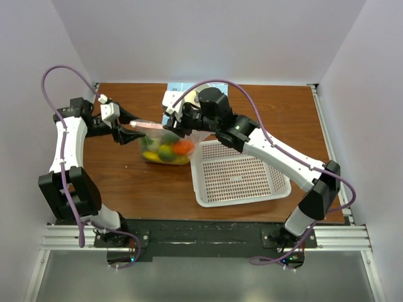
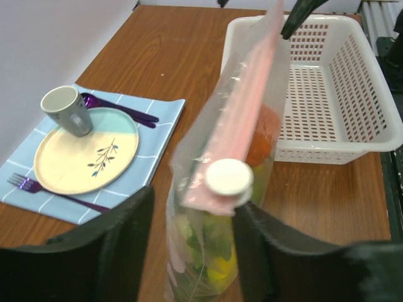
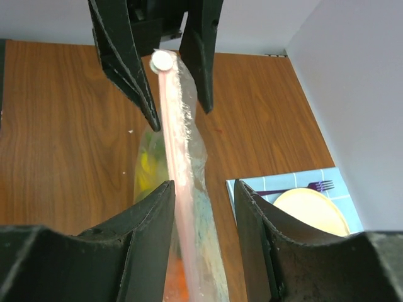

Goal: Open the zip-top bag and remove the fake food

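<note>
The zip-top bag [image 1: 165,146] stands upright on the table, its pink zipper strip [image 2: 242,110] stretched between my two grippers. The fake food [image 1: 171,151] lies inside at the bottom: an orange piece [image 2: 264,135], with yellow and green pieces [image 2: 217,264] under it. My left gripper [image 2: 194,202] is open and straddles the strip's end just below the white slider [image 2: 228,177]; the right finger is close against the bag, the left one apart. My right gripper [image 3: 204,185] is open around the strip's other end, and the strip [image 3: 179,189] runs along its left finger.
A white perforated basket [image 1: 239,173] sits right of the bag. Behind it lies a blue placemat [image 2: 160,123] with a plate [image 2: 86,150], a grey cup [image 2: 66,110] and purple cutlery [image 2: 119,108]. White walls close in the back and sides.
</note>
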You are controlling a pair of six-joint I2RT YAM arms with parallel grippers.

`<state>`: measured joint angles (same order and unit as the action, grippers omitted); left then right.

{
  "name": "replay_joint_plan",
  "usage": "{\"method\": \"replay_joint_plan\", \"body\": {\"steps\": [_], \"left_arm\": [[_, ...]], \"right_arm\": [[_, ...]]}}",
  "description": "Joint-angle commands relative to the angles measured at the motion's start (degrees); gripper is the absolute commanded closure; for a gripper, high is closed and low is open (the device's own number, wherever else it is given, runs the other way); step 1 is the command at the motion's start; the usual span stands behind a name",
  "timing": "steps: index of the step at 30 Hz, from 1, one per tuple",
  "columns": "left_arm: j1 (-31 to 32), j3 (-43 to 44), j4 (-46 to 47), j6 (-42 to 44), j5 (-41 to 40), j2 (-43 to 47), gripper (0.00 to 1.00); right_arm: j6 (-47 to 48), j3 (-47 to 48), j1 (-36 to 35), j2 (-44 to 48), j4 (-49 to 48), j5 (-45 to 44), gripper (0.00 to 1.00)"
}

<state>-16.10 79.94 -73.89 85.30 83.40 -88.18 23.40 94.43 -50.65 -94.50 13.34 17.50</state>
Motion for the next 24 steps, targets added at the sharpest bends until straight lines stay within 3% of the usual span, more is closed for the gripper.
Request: {"method": "replay_joint_plan", "body": {"steps": [1, 5, 8, 11, 24], "left_arm": [[2.12, 2.41, -0.73, 3.39, 14.34, 0.03, 0.58], [3.26, 3.73, -0.03, 1.02, 14.34, 0.55, 0.65], [3.44, 4.87, 0.15, -0.30, 14.34, 0.90, 0.64], [3.44, 5.14, 0.15, -0.83, 14.34, 1.08, 0.65], [3.44, 5.04, 1.64, -5.13, 14.25, 4.42, 0.64]], "right_arm": [[-1.25, 1.37, 0.03, 1.69, 0.02, 0.52, 0.54], [-0.90, 2.16, 0.12, 1.77, 0.19, 0.17, 0.53], [-0.11, 2.95, -0.14, 2.30, 1.77, 3.50, 0.42], [0.94, 3.65, -1.46, 1.95, 2.82, 1.49, 0.38], [11.66, 4.36, -5.51, -4.37, 1.69, -11.68, 0.37]]}}
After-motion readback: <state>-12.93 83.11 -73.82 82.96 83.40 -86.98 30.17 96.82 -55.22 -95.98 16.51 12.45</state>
